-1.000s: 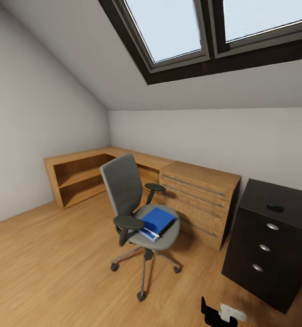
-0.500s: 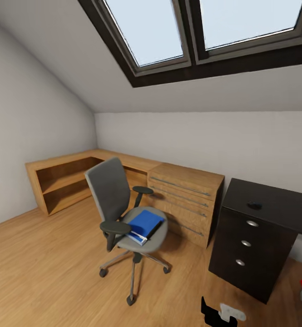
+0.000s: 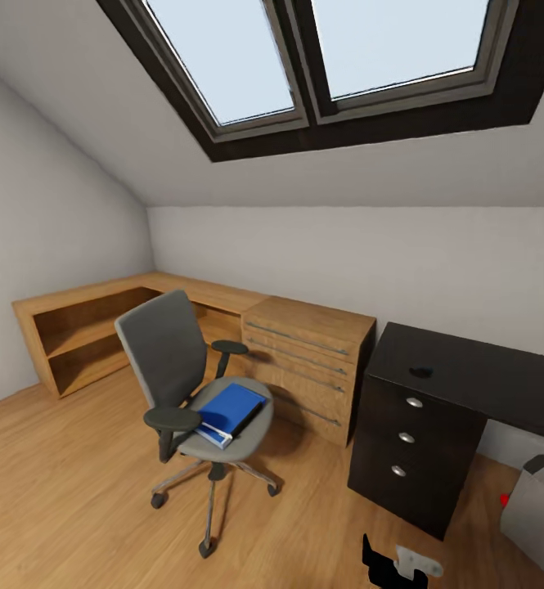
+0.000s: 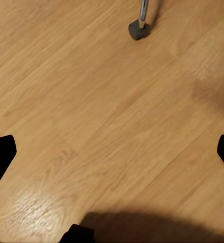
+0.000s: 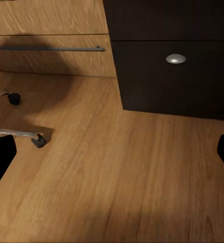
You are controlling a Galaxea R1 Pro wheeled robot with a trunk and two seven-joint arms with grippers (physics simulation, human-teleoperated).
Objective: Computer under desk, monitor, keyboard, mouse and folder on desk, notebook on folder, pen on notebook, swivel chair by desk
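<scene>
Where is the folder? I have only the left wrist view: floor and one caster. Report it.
Observer: The folder lies flat on the seat of the swivel chair, seen from the head view.
Operator: Now place the desk for me.
Observer: The desk stands right of the chair in the head view, with its drawer unit at the near end.
Operator: Tell me what sits on it.
Observer: A small dark mouse rests on the top, above the drawers.
</scene>
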